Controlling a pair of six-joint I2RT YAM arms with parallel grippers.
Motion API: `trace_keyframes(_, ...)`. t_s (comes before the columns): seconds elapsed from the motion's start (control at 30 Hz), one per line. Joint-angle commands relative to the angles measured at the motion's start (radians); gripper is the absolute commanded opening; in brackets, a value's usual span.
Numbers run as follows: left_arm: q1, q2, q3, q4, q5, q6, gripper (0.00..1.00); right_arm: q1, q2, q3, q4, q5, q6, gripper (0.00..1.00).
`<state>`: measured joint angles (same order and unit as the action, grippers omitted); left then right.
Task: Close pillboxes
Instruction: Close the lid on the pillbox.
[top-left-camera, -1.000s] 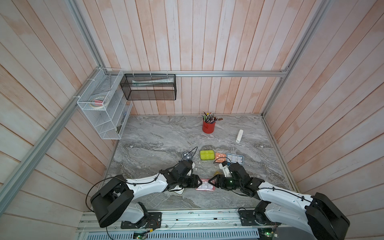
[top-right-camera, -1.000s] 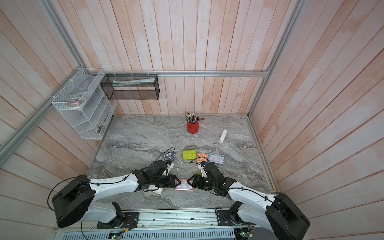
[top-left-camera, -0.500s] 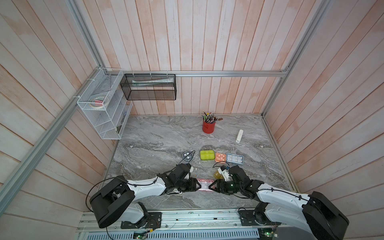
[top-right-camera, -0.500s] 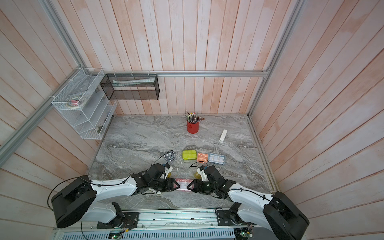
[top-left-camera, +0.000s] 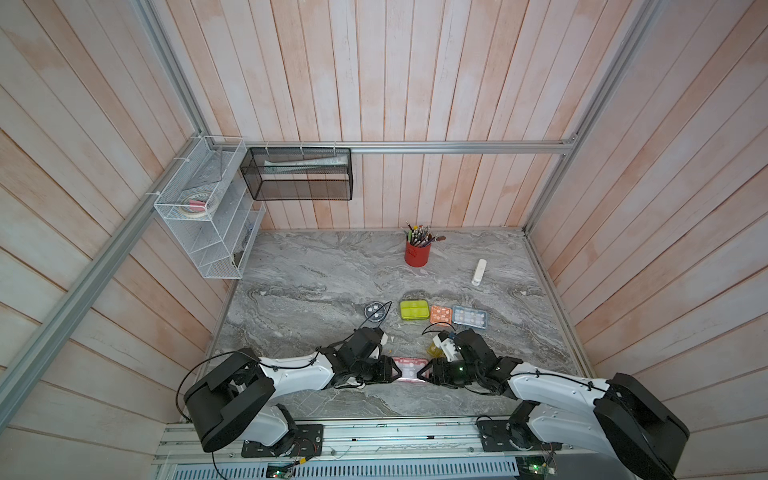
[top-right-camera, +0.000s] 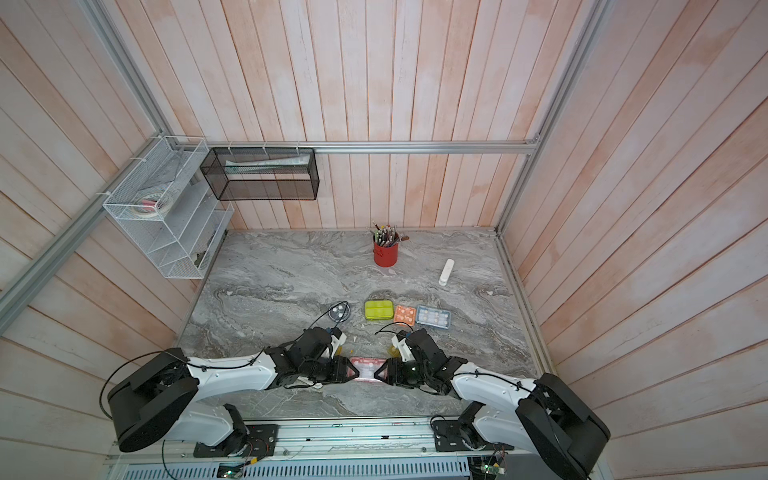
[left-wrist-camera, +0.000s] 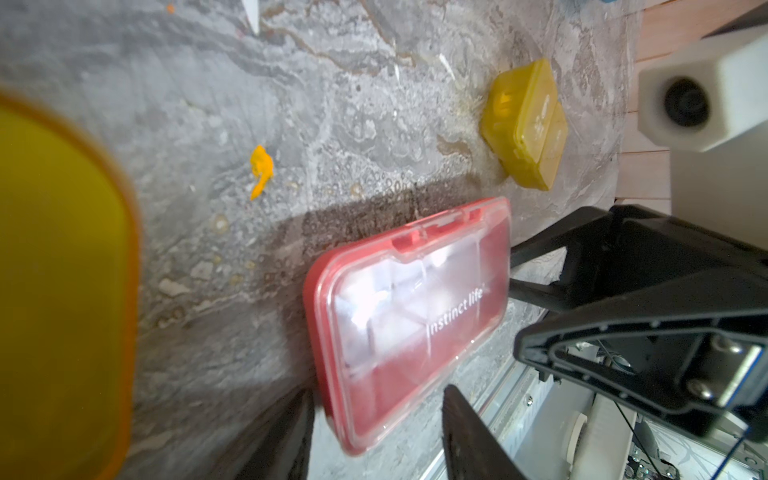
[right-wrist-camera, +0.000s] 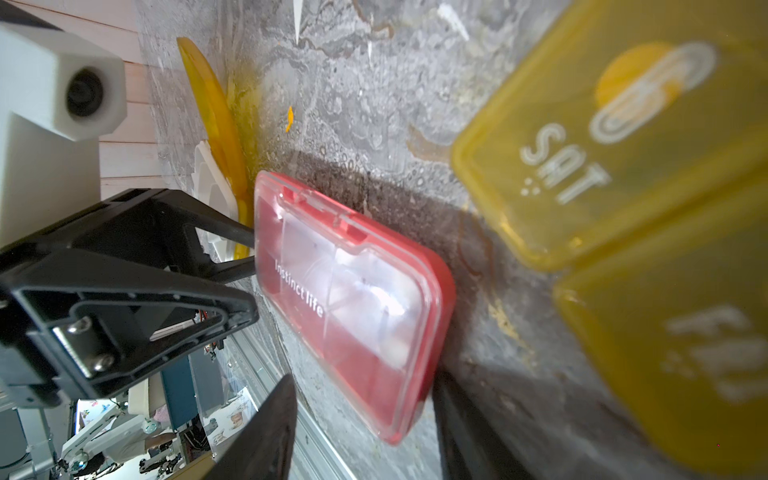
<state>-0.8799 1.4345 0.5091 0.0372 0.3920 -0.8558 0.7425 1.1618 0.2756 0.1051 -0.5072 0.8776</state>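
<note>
Our red pillbox (left-wrist-camera: 407, 316) lies flat between both grippers, lid on top and seemingly latched. The left gripper (left-wrist-camera: 376, 392) straddles one end; whether it pinches we cannot tell. The right gripper (right-wrist-camera: 361, 382) stands slack around the other end. The yellow pillbox (left-wrist-camera: 62, 291) beside the left gripper may need closing.

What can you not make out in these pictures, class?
- Red pillbox: whether its latch clicked; glare, wrist views.
- Small olive pillbox: mostly behind the right arm, both top views.
- Yellow pillbox: blurred, cut by the edge, left wrist view.
- Round dark pillbox: too small, top views.
</note>
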Motion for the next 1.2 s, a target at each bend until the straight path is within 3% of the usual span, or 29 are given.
trace_keyframes(0.0,-0.002,0.029,0.014,-0.037,-0.012,0.027,0.51,-0.002,0.013,0.010,-0.038,0.031,-0.025,0.52)
trace_keyframes(0.3,-0.004,0.053,0.050,-0.123,-0.069,0.056,0.45,-0.002,0.012,0.021,-0.063,0.051,-0.035,0.47)
trace_keyframes(1.17,-0.014,0.080,0.068,-0.158,-0.083,0.081,0.44,0.048,0.112,0.078,-0.111,0.113,-0.084,0.39)
